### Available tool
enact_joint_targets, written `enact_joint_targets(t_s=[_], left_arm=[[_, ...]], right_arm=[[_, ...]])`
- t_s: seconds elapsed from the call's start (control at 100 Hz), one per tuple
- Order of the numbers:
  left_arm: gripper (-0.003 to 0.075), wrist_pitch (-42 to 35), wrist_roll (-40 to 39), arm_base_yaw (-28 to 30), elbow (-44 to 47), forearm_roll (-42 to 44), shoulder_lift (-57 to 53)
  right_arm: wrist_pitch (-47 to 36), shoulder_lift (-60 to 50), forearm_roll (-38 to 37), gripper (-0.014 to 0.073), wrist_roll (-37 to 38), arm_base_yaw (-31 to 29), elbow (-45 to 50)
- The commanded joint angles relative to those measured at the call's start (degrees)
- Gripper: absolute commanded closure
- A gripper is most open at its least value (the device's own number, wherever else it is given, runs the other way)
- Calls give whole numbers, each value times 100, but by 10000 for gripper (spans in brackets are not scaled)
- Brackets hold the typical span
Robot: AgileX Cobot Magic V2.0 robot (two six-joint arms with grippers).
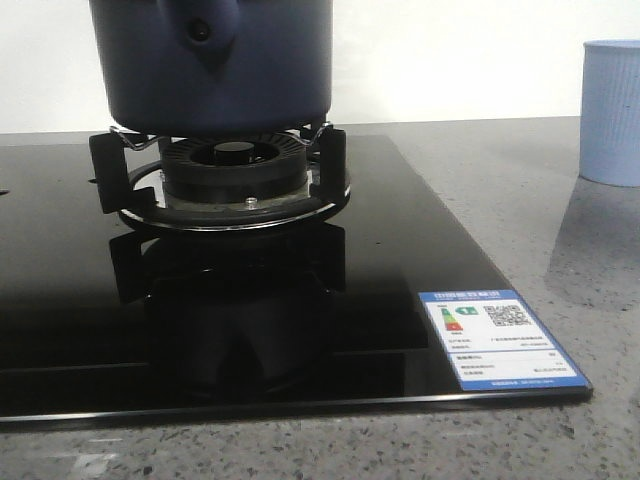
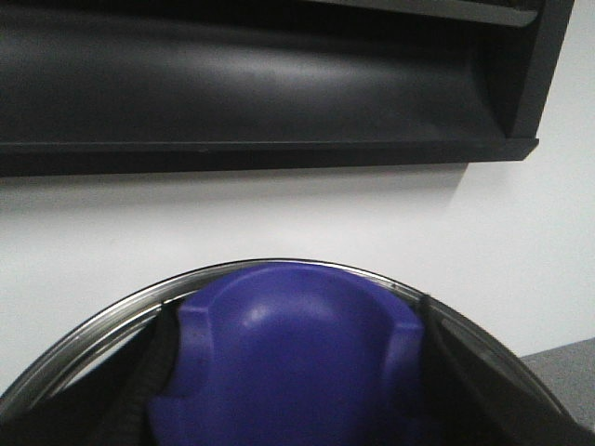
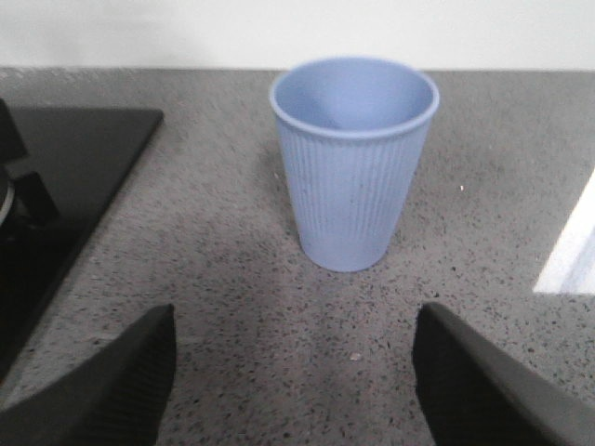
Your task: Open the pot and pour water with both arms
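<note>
- Looking forward over the table, the front view shows the pot (image 1: 212, 62) sitting on the burner (image 1: 232, 175) of the black stove (image 1: 400, 250), its handle mount facing the camera. The pot's top is cut off by the frame, so whether the lid is on cannot be told here. The pale cup (image 1: 611, 110) stands on the stone counter (image 1: 560, 260), well apart from the pot to the right. Neither arm shows in this view.
- Over to the left wrist view: the left gripper (image 2: 297, 390) is clamped on the purple knob (image 2: 293, 362), a dark finger pressed against each flank, and the shiny rim of the lid (image 2: 112, 321) curves around behind it. Only the wall, a dark shelf (image 2: 260, 84) and a bit of the grey counter lie beyond.
- The right wrist view has the right gripper (image 3: 296, 381) spread wide, holding nothing, and lined up on the cup with bare counter between.
- The step in hand looks like grasping the cup. To do it well, the left arm should keep the knob centred, the lid level and well clear of the pot, while the right arm moves in on the cup.
</note>
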Motion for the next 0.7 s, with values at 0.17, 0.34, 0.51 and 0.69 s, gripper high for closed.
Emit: enact_joint_targets(t_s=[0.17, 0.34, 0.51, 0.69], left_arm=[[363, -238, -36, 171, -203, -1, -339], [363, -178, -36, 171, -203, -1, -339], [363, -178, -36, 171, -203, -1, -339], [363, -178, -36, 171, -203, -1, -339]], right_arm=[[-2047, 1322, -47, 109, -34, 16, -156], [-2500, 2119, -58, 96, -34, 16, -342], [-2149, 2634, -58, 37, -24, 16, -777], [-2703, 2865, -58, 34, 71, 16, -967]])
